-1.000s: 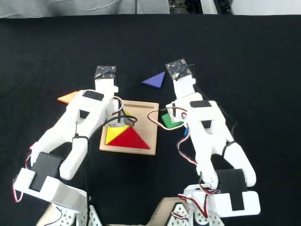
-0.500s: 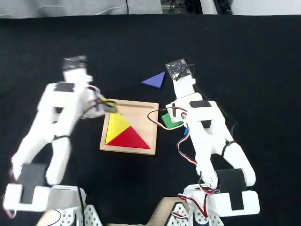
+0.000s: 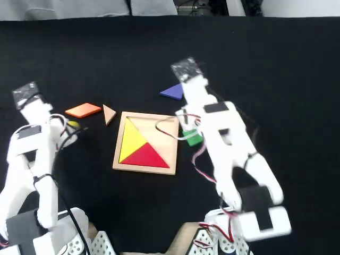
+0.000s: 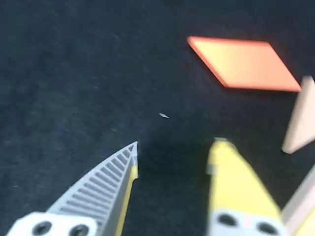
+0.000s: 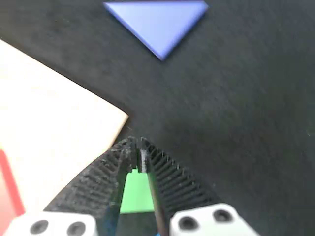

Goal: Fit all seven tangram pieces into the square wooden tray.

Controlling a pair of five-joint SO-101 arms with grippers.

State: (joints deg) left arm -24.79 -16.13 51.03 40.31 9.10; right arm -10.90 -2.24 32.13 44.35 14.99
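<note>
High view: the square wooden tray sits on the black surface with a yellow triangle and a red triangle inside. The right jaws are squeezed shut on nothing above a green piece, just beside the tray's corner. The left jaws are wide apart and hold nothing, near the orange piece and tan triangle. The blue triangle lies apart from the tray. I think the green piece could bump the tray's rim and land crooked, because it lies so close.
</note>
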